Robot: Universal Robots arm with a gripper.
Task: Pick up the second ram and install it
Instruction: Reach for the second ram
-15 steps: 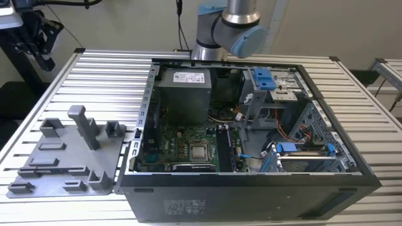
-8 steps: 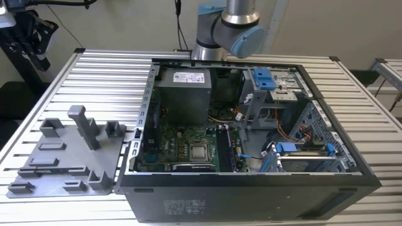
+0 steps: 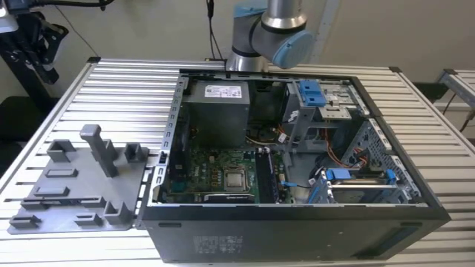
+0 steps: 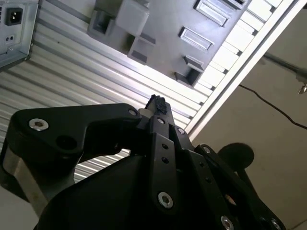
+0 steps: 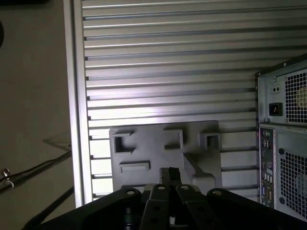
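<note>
Second ram [image 3: 275, 172] upright in motherboard slot [image 3: 266, 177]

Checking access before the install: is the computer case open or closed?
Open: in the exterior view the case lies on its side, motherboard exposed.

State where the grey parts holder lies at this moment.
In the exterior view, the grey parts holder lies flat on the slatted table, at the exterior view's left of the open computer case, close beside its wall.

The arm [image 3: 268, 33] is standing with its silver link upright, a blue-capped joint [image 3: 291, 49] bending at its side. In both wrist views the gripper [image 5: 169, 174] [image 4: 157, 103] is pointing down, fingers [image 5: 165, 178] meeting at their tips, black linkages [image 5: 158, 206] spreading wide behind the fingers.
</note>
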